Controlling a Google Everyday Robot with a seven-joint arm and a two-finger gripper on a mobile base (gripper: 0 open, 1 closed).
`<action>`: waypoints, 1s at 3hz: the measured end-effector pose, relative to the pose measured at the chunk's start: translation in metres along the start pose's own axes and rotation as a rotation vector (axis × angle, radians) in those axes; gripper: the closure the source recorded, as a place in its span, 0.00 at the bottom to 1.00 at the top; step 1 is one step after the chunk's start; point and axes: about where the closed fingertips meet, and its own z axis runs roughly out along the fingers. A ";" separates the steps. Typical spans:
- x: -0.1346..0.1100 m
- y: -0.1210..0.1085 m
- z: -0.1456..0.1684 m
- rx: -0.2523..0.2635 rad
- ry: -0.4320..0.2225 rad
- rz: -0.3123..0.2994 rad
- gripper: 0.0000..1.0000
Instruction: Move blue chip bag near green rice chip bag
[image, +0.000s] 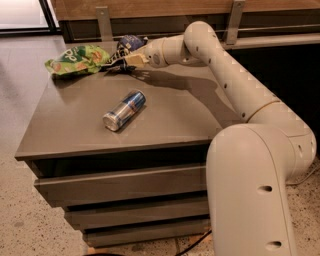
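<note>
The green rice chip bag (77, 59) lies at the far left corner of the grey table (165, 115). The blue chip bag (126, 48) is dark navy with a lighter blue end; it lies at the table's far edge, just right of the green bag and close to touching it. My gripper (126, 61) reaches in from the right and is opening to let go of the blue chip bag, low over the tabletop. Part of the blue bag is hidden behind the fingers.
A blue-and-silver drink can (124, 110) lies on its side near the table's middle. A wooden wall panel with metal brackets (104, 20) runs behind the table. My arm (235, 85) spans the table's right side. Drawers sit below the tabletop.
</note>
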 end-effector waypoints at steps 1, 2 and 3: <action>-0.001 0.003 0.003 -0.016 0.000 0.012 0.35; 0.000 0.003 0.002 -0.025 0.002 0.023 0.04; 0.000 0.002 0.000 -0.023 0.002 0.026 0.00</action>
